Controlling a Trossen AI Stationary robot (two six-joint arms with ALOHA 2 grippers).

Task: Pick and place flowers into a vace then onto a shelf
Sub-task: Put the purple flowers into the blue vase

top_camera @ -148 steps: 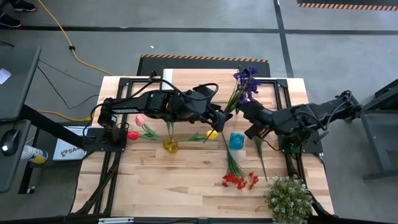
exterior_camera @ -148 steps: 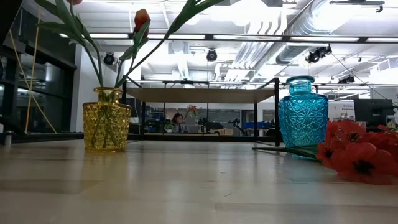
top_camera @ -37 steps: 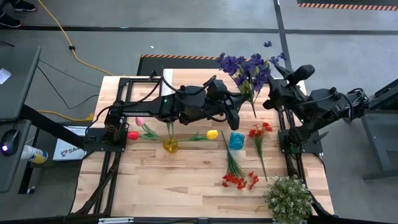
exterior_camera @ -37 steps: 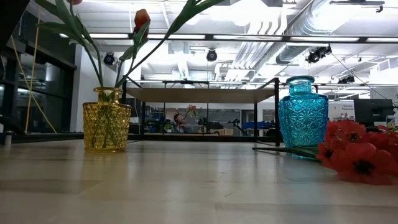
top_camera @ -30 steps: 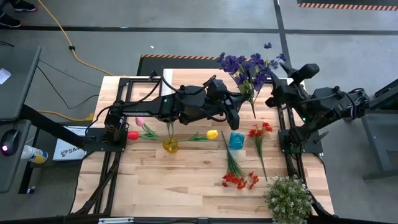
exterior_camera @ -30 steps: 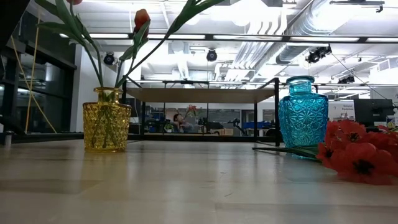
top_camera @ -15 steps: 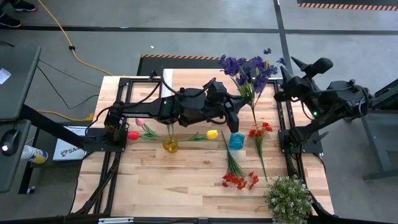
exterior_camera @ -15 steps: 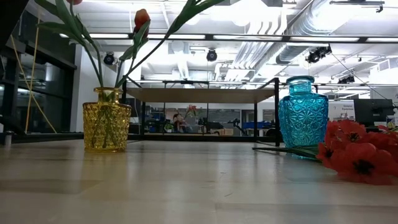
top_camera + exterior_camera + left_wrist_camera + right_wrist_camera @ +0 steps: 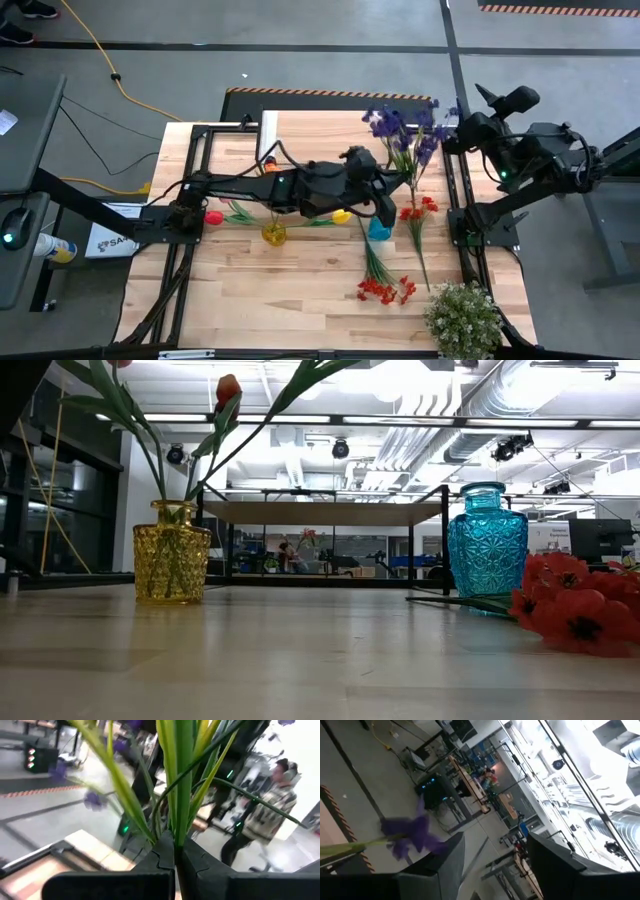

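My left gripper [image 9: 391,193] is shut on a purple spray [image 9: 412,132] of the flowers and holds it in the air just beyond the blue vase [image 9: 378,228]. A yellow vase [image 9: 172,550] holds tulips [image 9: 341,215]. Two red sprays [image 9: 386,290] lie flat on the tabletop, one beside the blue vase [image 9: 486,540]. The shelf [image 9: 320,512] stands at the far side. My right gripper [image 9: 495,870] is open with nothing between its fingers, raised by the table's far right corner [image 9: 462,128]. The spray does not show in the low view. My left gripper pinches the purple spray's bunched green stems [image 9: 176,827] between its two shut fingers [image 9: 200,862], at the lower part of the stems. The arm comes in from the table's left. The spray is lifted clear and leans with its blossoms [image 9: 425,140] toward the far right.
A bushy potted plant [image 9: 463,318] stands at the near right corner. Black frame rails [image 9: 455,190] run along the table's sides. A person [image 9: 260,822] shows in the room beyond the table. Bare tabletop [image 9: 280,290] lies near the front edge.
My left gripper has moved a little right and closed on the purple spray. My right gripper has drawn back toward the table's right edge, away from the spray, and is now open.
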